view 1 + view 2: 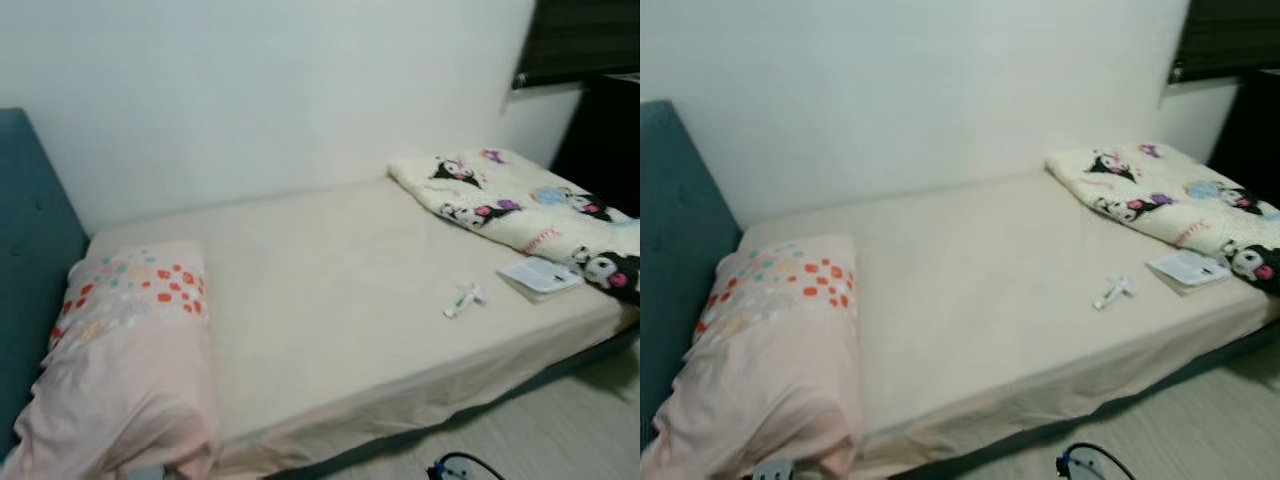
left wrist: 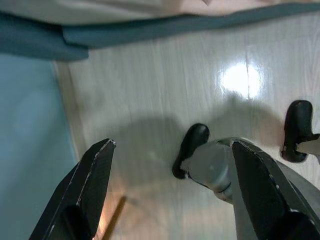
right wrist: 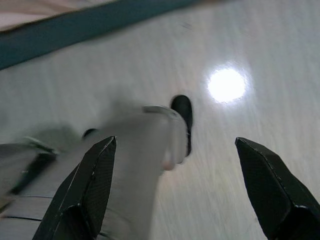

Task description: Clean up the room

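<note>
While both arms hang idle over the floor, left gripper (image 2: 170,200) and right gripper (image 3: 175,195) spread wide, a small white tube (image 1: 463,298) lies on the bed (image 1: 330,300) at four o'clock beside a booklet (image 1: 540,276); it looks light and slippery, best pinched mid-body.

You are facing a bed (image 1: 980,300) covered by a plain cream sheet, set against a white wall (image 1: 920,90). All positions below refer to the bed. At its head end, against the teal headboard (image 1: 675,230), lies a pink pillow (image 1: 775,350) with orange and teal dots. At its foot end lies a folded cartoon-print blanket (image 1: 1165,195). A small white booklet (image 1: 1188,270) rests just beside the blanket. A small white tube-like item (image 1: 1112,292) lies near the booklet, apart from it.
</note>
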Robot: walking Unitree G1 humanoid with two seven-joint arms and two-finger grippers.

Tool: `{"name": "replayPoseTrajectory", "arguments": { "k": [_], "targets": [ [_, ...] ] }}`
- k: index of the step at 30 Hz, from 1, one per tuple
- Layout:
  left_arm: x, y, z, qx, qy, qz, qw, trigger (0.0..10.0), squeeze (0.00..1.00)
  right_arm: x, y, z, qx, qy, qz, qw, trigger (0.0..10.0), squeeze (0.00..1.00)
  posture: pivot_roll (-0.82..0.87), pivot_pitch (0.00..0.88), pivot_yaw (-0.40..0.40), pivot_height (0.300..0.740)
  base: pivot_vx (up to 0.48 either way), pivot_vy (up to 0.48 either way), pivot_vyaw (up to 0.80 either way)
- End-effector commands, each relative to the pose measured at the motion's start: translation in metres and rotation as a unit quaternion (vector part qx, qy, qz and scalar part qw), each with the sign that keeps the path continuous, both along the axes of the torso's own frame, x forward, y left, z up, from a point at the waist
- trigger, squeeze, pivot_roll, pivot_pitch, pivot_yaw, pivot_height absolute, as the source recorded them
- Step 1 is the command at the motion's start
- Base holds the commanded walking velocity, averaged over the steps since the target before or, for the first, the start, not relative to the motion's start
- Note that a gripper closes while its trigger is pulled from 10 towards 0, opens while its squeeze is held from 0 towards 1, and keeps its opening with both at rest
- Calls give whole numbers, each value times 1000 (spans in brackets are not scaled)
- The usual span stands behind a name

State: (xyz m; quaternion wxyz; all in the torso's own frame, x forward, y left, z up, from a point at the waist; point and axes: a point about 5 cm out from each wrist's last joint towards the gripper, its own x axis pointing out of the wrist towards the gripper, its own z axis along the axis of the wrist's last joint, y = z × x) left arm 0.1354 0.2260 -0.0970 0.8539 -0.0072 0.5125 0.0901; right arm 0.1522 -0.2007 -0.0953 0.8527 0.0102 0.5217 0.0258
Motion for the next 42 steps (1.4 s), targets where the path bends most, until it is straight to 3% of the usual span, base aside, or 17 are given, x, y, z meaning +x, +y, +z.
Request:
{"name": "replayPoseTrajectory", "arguments": {
  "k": [1,12,18,24,26,27,30,32,33,34,35,36,37,38,39,41,42],
  "targets": [
    [5,6,3,6,-3,-6,1000,10000,0,3,0,1,-12,-3,2,1000,10000,0,-56,0,-36,740,0,-469,0],
    [4,3,2,1,3,-6,1000,10000,0,6,19,-1,-13,7,6,1000,10000,0,-64,0,-31,740,0,-470,0],
    [-1,-1,-1,-3,10,-5,1000,10000,0,2,21,-3,-25,11,12,1000,10000,0,-65,0,-34,740,0,-472,763],
    [-3,-2,-2,-4,15,-4,1000,10000,0,7,15,-1,-48,3,-21,999,10000,0,-62,0,-37,740,0,-472,127],
    [-4,-1,-2,-3,16,-3,1000,10000,0,27,7,9,-54,-36,-37,997,10000,0,-62,0,-34,740,0,-472,0],
    [-5,0,-2,-1,17,-3,1000,10000,0,38,-8,17,-65,-67,-40,995,10000,0,-66,0,-28,740,0,-469,0],
    [-5,1,-2,0,17,-3,1000,10000,0,44,-18,23,-72,-86,-41,993,10000,0,-66,0,-28,740,0,-469,0],
    [-8,4,-2,-2,18,5,1000,10000,0,87,-38,56,-80,-179,-55,979,10000,0,-71,0,-21,740,0,0,0],
    [-8,5,-2,-2,17,6,1000,10000,0,124,-38,87,-75,-248,-52,964,10000,0,-76,0,-17,740,0,0,0],
    [-8,5,-2,-2,17,6,1000,10000,0,124,-38,87,-75,-248,-52,964,10000,0,-76,0,-17,740,0,0,0],
    [-8,6,-2,-1,17,4,1000,10000,0,159,-33,125,-73,-311,-32,947,10000,0,-78,0,-17,740,0,0,0],
    [-8,6,-2,-1,17,4,1000,10000,0,159,-33,125,-73,-311,-32,947,10000,0,-78,0,-17,740,0,0,0],
    [-8,7,-1,0,17,2,1000,10000,0,179,-28,149,-74,-346,-15,935,10000,0,-81,0,-15,740,0,0,0],
    [-6,8,-1,1,15,0,1000,10000,0,209,-17,199,-74,-403,13,912,10000,0,-87,0,-14,740,0,0,0],
    [-6,8,-1,1,15,0,1000,10000,0,209,-17,199,-74,-403,13,912,10000,0,-87,0,-14,740,0,0,0],
    [-2,8,1,1,12,-4,1000,10000,0,240,9,293,-72,-488,71,867,10000,0,-90,0,-12,740,0,0,0],
    [-2,8,1,1,12,-4,1000,10000,0,240,9,293,-72,-488,71,867,10000,0,-90,0,-12,740,0,0,0]
  ]
}}
